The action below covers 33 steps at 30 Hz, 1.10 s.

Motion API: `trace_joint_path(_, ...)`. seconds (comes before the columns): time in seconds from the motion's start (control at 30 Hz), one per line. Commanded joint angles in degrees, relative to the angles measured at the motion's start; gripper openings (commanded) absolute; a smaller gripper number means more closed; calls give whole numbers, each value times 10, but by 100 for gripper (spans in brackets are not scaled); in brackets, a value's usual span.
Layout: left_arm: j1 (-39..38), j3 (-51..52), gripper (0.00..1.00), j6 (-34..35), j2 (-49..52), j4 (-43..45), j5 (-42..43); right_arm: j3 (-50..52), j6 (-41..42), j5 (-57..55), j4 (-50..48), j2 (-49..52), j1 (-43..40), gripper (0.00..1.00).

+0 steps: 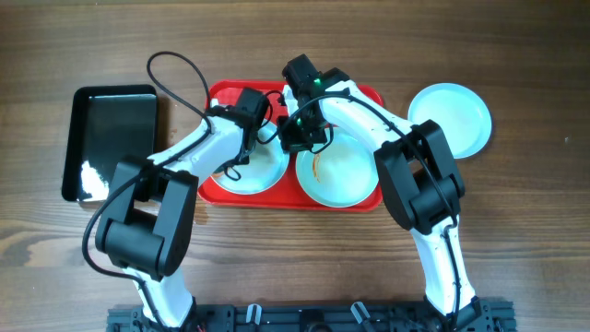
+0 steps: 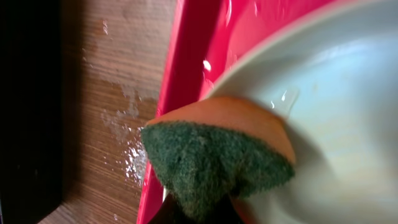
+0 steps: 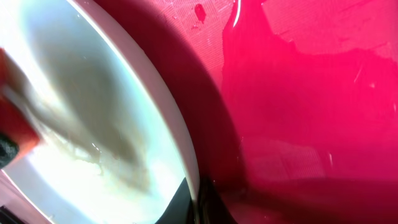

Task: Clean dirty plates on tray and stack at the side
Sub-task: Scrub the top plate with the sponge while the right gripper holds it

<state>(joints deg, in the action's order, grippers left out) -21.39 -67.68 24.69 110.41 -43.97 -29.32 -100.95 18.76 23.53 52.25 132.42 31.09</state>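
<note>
Plates [image 1: 346, 180]: counted three. Found two side by side on the red tray [image 1: 367, 95], and the third plate [image 1: 452, 120] off it on the worktop [image 1: 516, 231], just right of the tray and looking clean. Logged left jaws clenched on a sponge [image 2: 217, 162] (green face to the camera, orange back), set across the rim of the left plate [image 1: 263, 173], part on and part overhanging. Judged right jaws pinched onto that same plate's rim (saw a dark finger [image 3: 199, 208] on each side of it). Noted wet sheen on the tray and droplets on the worktop beside it.

Flagged risks:
- With all that wet, could lose the pinch and let the plate skate under the sponge.
- With the sponge so near the edge, could press the rim down and tip the plate, or slip off onto the tray.
- Wrists crowded close over the tray, so could clash.

Marked an orange smear [image 1: 318, 166] on the right plate [image 1: 355, 184] as not yet scrubbed.
</note>
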Motion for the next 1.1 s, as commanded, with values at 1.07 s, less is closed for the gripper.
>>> trace_joint_path(1.07, 65, 30, 4, 10, 48, 150, 217, 12, -7, -21, 5, 6, -2, 4)
